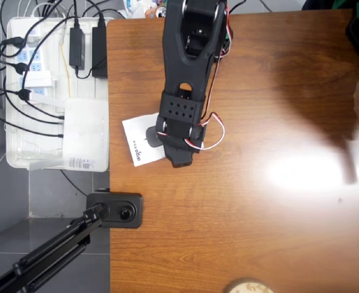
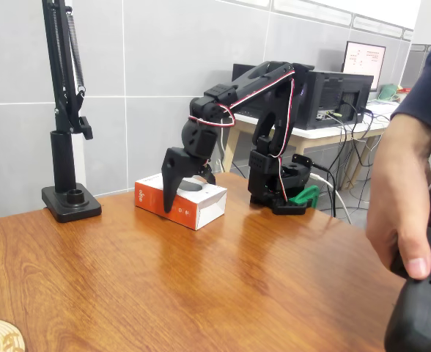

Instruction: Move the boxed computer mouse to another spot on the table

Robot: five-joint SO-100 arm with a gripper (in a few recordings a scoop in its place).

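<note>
The gripper [image 2: 180, 192] was open a little, one finger down the front side of the boxed computer mouse [image 2: 185, 199] and the other behind it. The black arm [image 2: 263, 95] bent over and down. The box lay flat near the table [image 1: 259, 201] edge, its long side slanting.

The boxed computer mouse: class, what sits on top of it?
The black pincer reaches over the boxed computer mouse, on the table. Overhead, the arm covers the box's right part, hiding any contact.
</note>
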